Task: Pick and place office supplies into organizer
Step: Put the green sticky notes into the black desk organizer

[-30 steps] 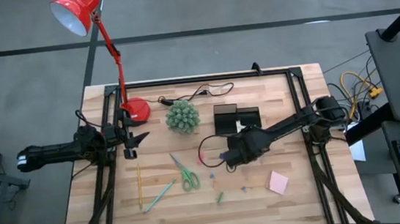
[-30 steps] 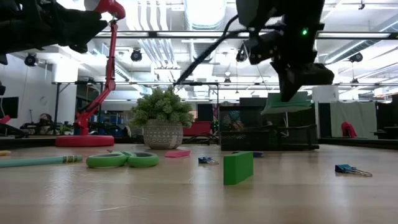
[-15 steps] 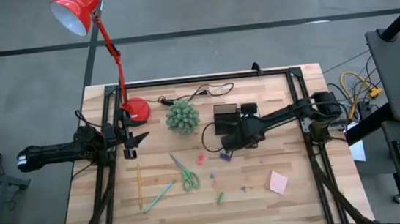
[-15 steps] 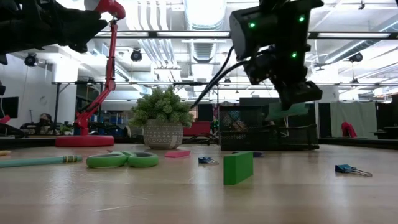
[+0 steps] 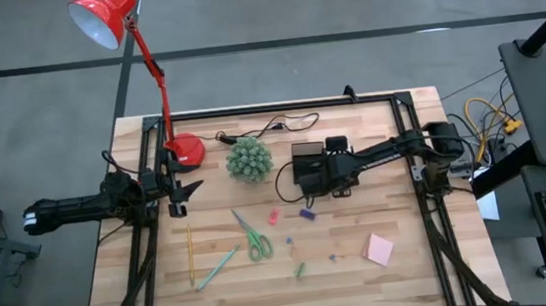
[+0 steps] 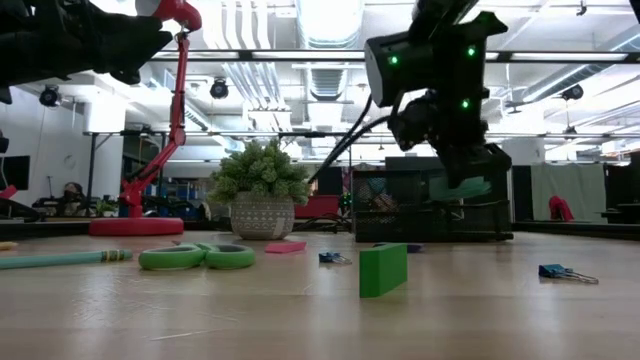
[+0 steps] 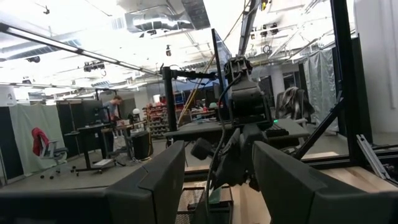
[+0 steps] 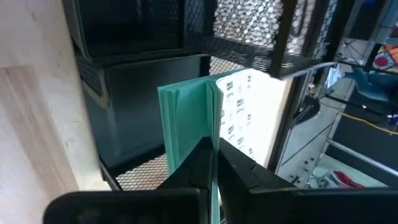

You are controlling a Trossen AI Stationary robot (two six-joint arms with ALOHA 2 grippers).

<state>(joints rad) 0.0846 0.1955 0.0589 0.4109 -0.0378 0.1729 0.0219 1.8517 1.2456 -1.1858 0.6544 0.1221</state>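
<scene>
My right gripper (image 5: 327,175) hangs over the black mesh organizer (image 5: 310,159) at the table's far middle, shut on a green-white notepad block (image 8: 189,112), which also shows in the low view (image 6: 461,188). My left gripper (image 5: 182,190) waits open near the red lamp's base. On the table lie the green-handled scissors (image 5: 253,238), yellow pencil (image 5: 191,256), light green pen (image 5: 219,267), pink sticky-note pad (image 5: 380,249), and pink (image 5: 272,216), purple (image 5: 307,213) and green (image 5: 300,269) bits. My right gripper pinches the green-white block between its two fingers at the block's near end (image 8: 200,138). The block stands edge-on and sticks out past the fingertips into the organizer's open compartment (image 8: 143,171). Its lower part is below the organizer's rim.
The fuzzy green plant (image 5: 250,160) stands just left of the organizer. The red lamp base (image 5: 187,150) and a black cable (image 5: 271,127) lie at the far edge. A green block (image 6: 383,269) and binder clips (image 6: 560,272) sit on the near table. Black rails run along both sides.
My right gripper has carried the green-white block from the table's middle toward the far edge until it is over the organizer, and has come lower against the organizer in the low view. The purple bit that it covered now shows on the table.
</scene>
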